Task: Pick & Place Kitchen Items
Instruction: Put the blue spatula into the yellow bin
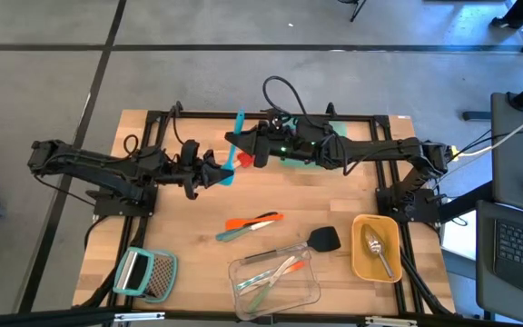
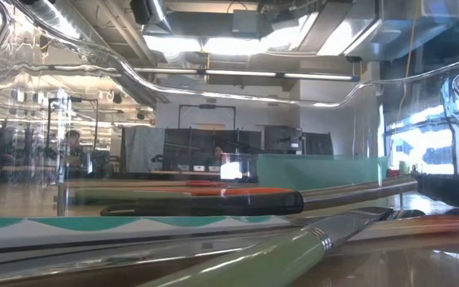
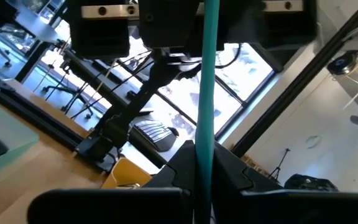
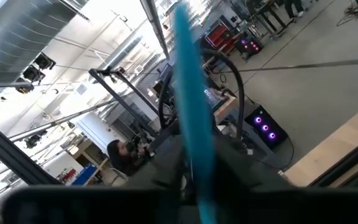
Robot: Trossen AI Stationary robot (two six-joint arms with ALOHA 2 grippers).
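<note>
You're looking at a handover mid-air, well beyond the clear container (image 1: 311, 292) toward the table's far edge: the left gripper (image 1: 218, 173) is clenched on a slim teal tool (image 1: 240, 127), a blue-green spatula with a thin handle and a flat head. The right gripper (image 1: 243, 147) meets it from the opp. side w/ the handle running between its fingers; can't tell if it's clamped yet. An orange tool (image 1: 254, 220) lies on the wood between the grippers & the container.
</note>
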